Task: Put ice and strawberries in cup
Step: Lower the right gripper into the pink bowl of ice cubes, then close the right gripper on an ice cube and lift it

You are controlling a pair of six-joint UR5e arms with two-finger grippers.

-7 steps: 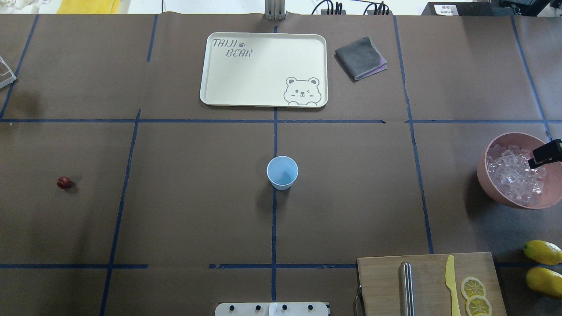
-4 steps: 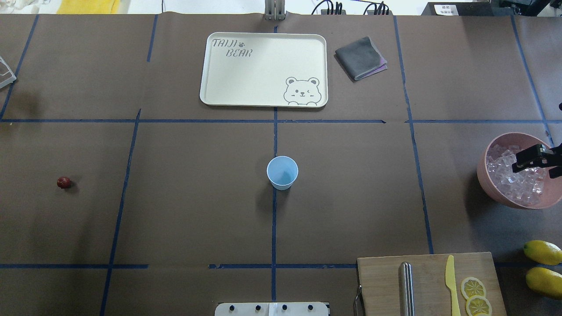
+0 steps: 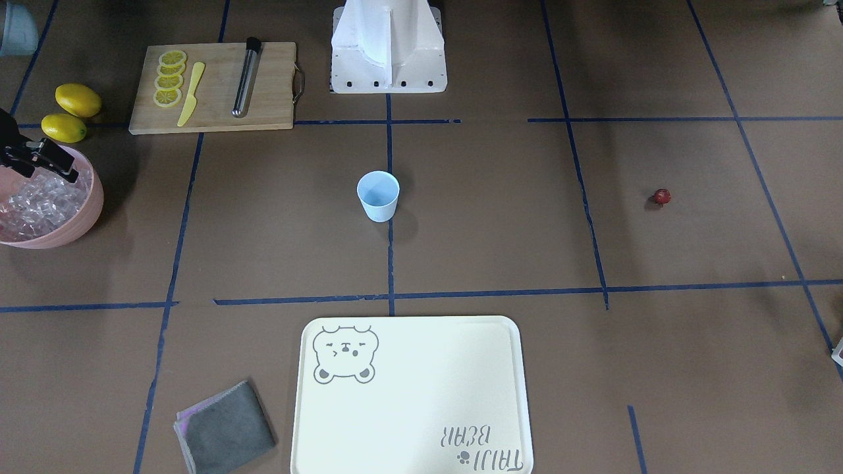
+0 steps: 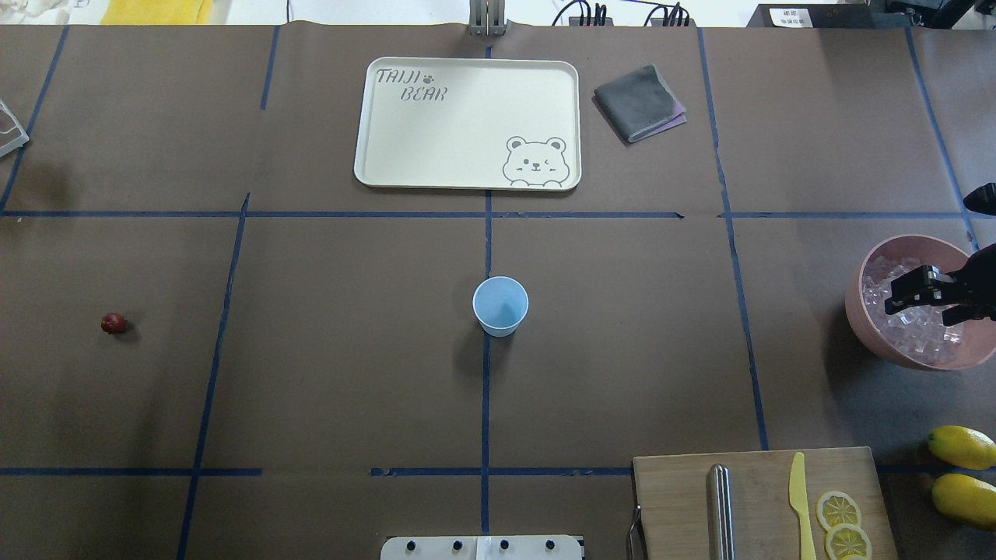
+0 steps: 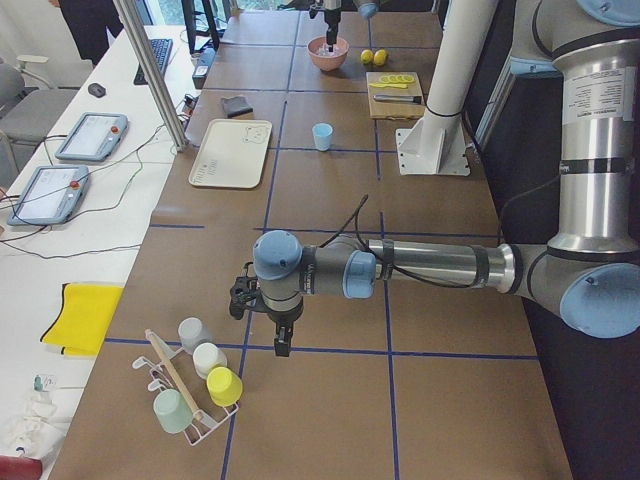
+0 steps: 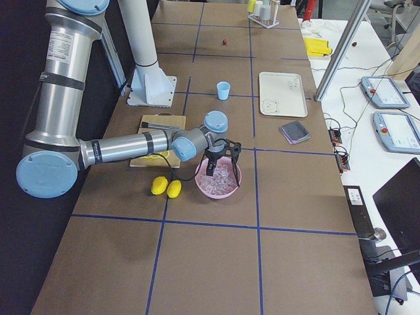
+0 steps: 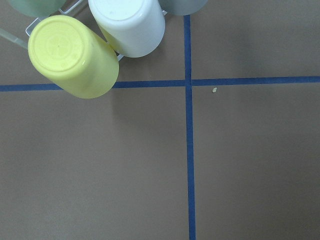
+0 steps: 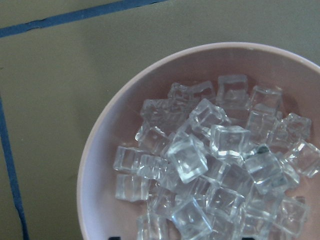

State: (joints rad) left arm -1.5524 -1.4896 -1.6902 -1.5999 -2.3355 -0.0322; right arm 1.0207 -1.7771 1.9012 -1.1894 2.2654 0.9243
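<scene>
The pale-blue cup stands upright at the table's middle, also in the front view. It looks empty. The small dark-red strawberry lies alone far to the left. Clear ice cubes fill the pink bowl at the right edge. My right gripper hovers open over the ice, holding nothing. My left gripper shows only in the exterior left view, above the bare table near a cup rack; I cannot tell whether it is open or shut.
A cream tray and a folded grey cloth lie at the far side. A cutting board with a metal rod, yellow knife and lemon slices sits near right. Two lemons lie beside it. Upturned cups stand below my left wrist.
My right gripper has moved further in over the pink bowl, toward the ice. The cup and strawberry have not moved.
</scene>
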